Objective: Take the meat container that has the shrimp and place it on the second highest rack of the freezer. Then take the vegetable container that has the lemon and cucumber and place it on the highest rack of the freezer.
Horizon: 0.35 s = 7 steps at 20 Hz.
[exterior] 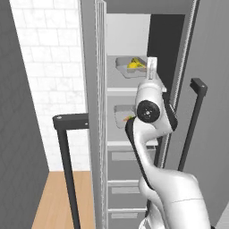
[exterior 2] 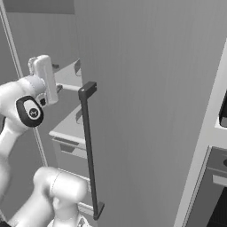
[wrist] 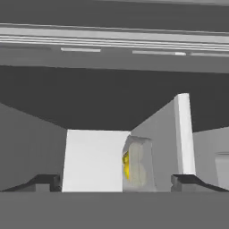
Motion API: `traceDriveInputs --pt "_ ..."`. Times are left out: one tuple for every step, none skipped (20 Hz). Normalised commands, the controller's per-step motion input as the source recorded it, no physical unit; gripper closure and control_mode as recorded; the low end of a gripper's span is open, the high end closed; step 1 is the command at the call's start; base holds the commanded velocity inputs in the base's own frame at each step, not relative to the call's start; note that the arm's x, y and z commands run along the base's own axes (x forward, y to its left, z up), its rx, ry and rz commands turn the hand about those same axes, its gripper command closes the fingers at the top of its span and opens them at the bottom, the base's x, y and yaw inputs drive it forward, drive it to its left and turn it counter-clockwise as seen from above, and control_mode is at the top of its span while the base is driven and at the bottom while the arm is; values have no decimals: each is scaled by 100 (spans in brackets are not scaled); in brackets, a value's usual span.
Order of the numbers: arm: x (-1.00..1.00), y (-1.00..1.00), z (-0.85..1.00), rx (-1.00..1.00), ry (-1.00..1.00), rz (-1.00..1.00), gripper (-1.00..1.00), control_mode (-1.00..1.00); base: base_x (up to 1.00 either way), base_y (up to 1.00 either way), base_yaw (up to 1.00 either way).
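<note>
White tiled wall [exterior: 49,67] stands left of the open door. Wooden floor [exterior: 56,201] lies at its foot. Dark grey wall [exterior: 18,134] runs along the left edge. A dark appliance [exterior 2: 219,195] with a pale frame sits at lower right.

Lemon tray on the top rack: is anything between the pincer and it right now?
Nothing visible does. In the hand view the pincer is open, and the tray with the lemon shows in the gap between its tips. In the left base view that tray sits on the highest rack, beside the hand.
</note>
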Motion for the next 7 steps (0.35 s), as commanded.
traceDriveInputs --pt "-100 0 0 0 -31 -7 -100 -100 0 0 0" --pt "-100 2 0 0 -31 -5 -100 -100 0 0 0" --pt "-100 4 0 0 -32 -5 -100 -100 0 0 0" --pt "-100 6 0 0 -32 -5 -100 -100 0 0 0" --pt "-100 6 0 0 -31 -4 -100 -100 0 0 0" --pt "-100 7 0 0 -31 -3 -100 -100 0 0 0" --pt "-100 16 -10 -1 -31 -3 -100 -100 0 0 0"
